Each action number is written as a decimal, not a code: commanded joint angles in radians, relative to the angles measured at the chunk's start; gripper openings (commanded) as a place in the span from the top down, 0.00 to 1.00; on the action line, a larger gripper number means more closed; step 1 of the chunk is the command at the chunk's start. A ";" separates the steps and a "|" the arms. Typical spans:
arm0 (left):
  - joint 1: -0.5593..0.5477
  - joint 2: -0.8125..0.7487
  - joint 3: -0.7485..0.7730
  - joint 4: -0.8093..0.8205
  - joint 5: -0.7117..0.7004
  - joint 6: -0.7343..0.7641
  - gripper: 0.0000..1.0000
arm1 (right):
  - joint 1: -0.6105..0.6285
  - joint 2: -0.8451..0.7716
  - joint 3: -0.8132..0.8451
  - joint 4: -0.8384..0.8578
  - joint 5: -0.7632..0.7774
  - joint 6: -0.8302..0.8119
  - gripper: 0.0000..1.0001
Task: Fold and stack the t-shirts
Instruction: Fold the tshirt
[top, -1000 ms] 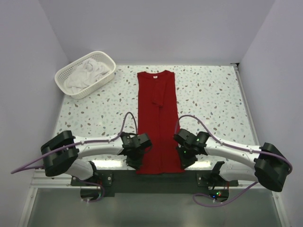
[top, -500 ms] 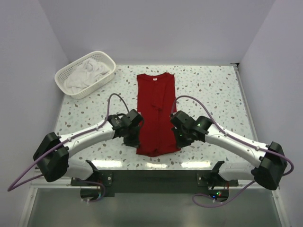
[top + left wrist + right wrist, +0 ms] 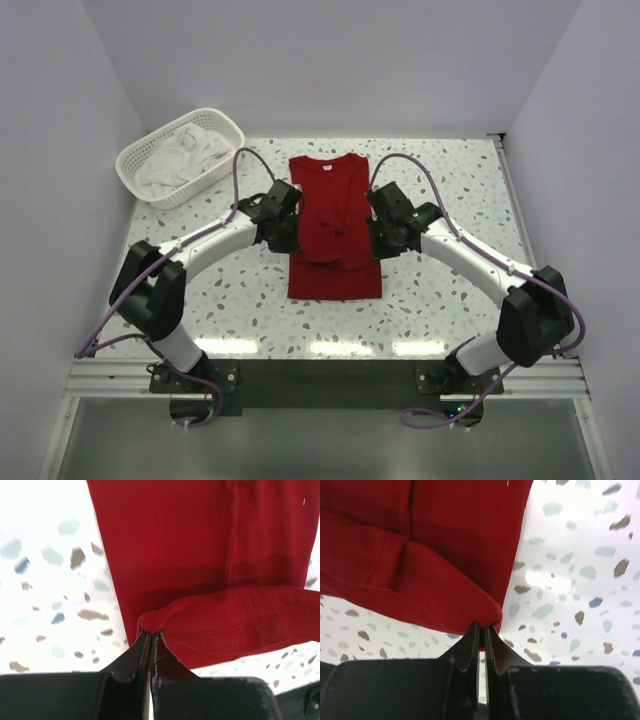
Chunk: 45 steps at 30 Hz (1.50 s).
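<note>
Moved since a second ago: both grippers, from the near edge of the tabletop point(image 3: 460, 200) to about mid-depth, with the hem of the red t-shirt point(image 3: 335, 215) carried along and doubled back over the body.

Far-left corner: white lattice basket point(image 3: 133, 165) holding crumpled white t-shirts point(image 3: 185, 150), well apart from the fold.

Left of centre: left gripper point(image 3: 150, 636), clamped on the left hem corner, fingers pressed together with red cloth pinched between.

Centre: red t-shirt lying lengthwise as a narrow strip, collar toward the far edge, lower part raised in a loose roll over the middle.

Right of centre: right gripper point(image 3: 481, 628), likewise closed on the right hem corner.

Right side: speckled tabletop only.

Risks, as judged:
- Uneven travel of the two arms, skewing the hem against the collar.
- Early release, leaving the fold short and slack.
- A thin pinch at either corner, letting cloth slip free.
- Drag on the lower layer, bunching the fold line.

No obstacle seen between hem and collar. Basket beside the left arm's elbow, not across the path.
</note>
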 commanded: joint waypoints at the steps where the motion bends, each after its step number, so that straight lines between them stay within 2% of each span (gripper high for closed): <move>1: 0.041 0.031 0.084 0.065 -0.026 0.069 1.00 | -0.042 0.033 0.083 0.079 0.003 -0.051 1.00; 9: 0.107 0.100 0.122 0.114 -0.026 0.080 1.00 | -0.116 0.133 0.128 0.117 -0.033 -0.079 1.00; 22: 0.124 0.224 0.078 0.209 -0.015 0.066 1.00 | -0.143 0.272 0.108 0.248 -0.036 -0.105 1.00; 24: 0.124 0.221 0.073 0.211 -0.021 0.059 0.94 | -0.143 0.285 0.125 0.245 -0.037 -0.114 0.94; 26: 0.124 0.200 0.065 0.209 -0.034 0.053 0.79 | -0.143 0.289 0.140 0.229 -0.039 -0.133 0.81; 28: 0.124 0.165 0.058 0.191 -0.055 0.040 0.63 | -0.142 0.280 0.166 0.216 -0.042 -0.149 0.72; 31: 0.121 0.113 0.026 0.183 -0.061 0.014 0.51 | -0.134 0.233 0.171 0.189 -0.014 -0.159 0.66; 34: 0.094 -0.007 -0.028 0.186 -0.092 -0.029 0.48 | -0.119 0.153 0.133 0.209 -0.008 -0.156 0.62; 36: 0.031 -0.058 -0.062 0.197 -0.129 -0.088 0.48 | -0.102 0.103 0.082 0.241 -0.057 -0.148 0.61; 39: -0.083 -0.136 -0.146 0.259 -0.196 -0.174 0.55 | -0.055 0.072 0.013 0.307 -0.143 -0.121 0.65; 40: -0.104 -0.151 -0.199 0.288 -0.199 -0.193 0.61 | -0.036 0.070 -0.001 0.321 -0.146 -0.114 0.71; 45: -0.163 -0.147 -0.306 0.465 -0.196 -0.214 0.74 | 0.030 0.111 -0.079 0.476 -0.226 -0.036 0.89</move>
